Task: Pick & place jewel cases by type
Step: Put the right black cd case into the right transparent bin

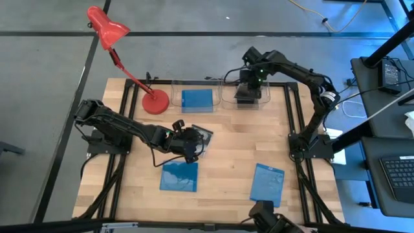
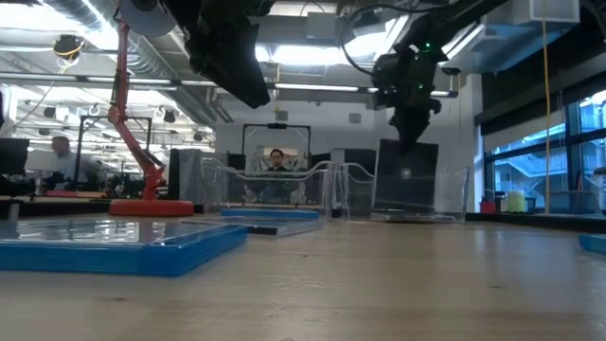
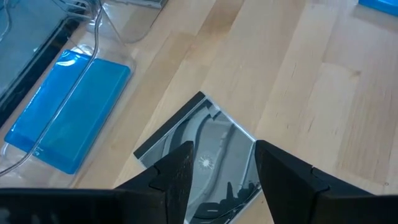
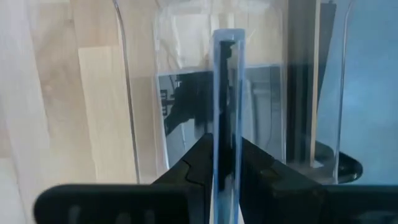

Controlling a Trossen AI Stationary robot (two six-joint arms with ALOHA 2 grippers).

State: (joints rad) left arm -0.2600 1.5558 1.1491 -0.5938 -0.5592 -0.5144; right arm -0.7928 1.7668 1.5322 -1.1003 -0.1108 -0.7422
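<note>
My left gripper [image 1: 192, 147] [image 3: 224, 177] hovers open above a clear jewel case with a silvery disc [image 3: 199, 149] [image 1: 202, 137], which lies flat on the table; the fingers stand over it and touch nothing. My right gripper [image 1: 249, 87] [image 4: 224, 168] is shut on a clear jewel case with a dark insert [image 4: 224, 93] [image 2: 407, 175], held on edge over the right clear tray [image 1: 262, 97]. One blue case [image 1: 197, 100] lies in the left clear tray [image 1: 176, 90]. Two more blue cases [image 1: 179, 176] [image 1: 267, 183] lie flat near the table's near edge. My right gripper pinches the clear case between its two fingers at its upper edge [image 4: 224, 146], coming from above and pointing down. The case hangs upright below the fingers inside the tray walls. Whether its lower edge [image 2: 407, 210] touches the tray floor, I cannot tell.
A red desk lamp stands with its base [image 1: 155, 101] at the far left, beside the left tray. The two clear trays sit side by side along the far edge. Bare wood lies between the trays and the near blue cases. A person [image 2: 276, 161] is in the room behind.
</note>
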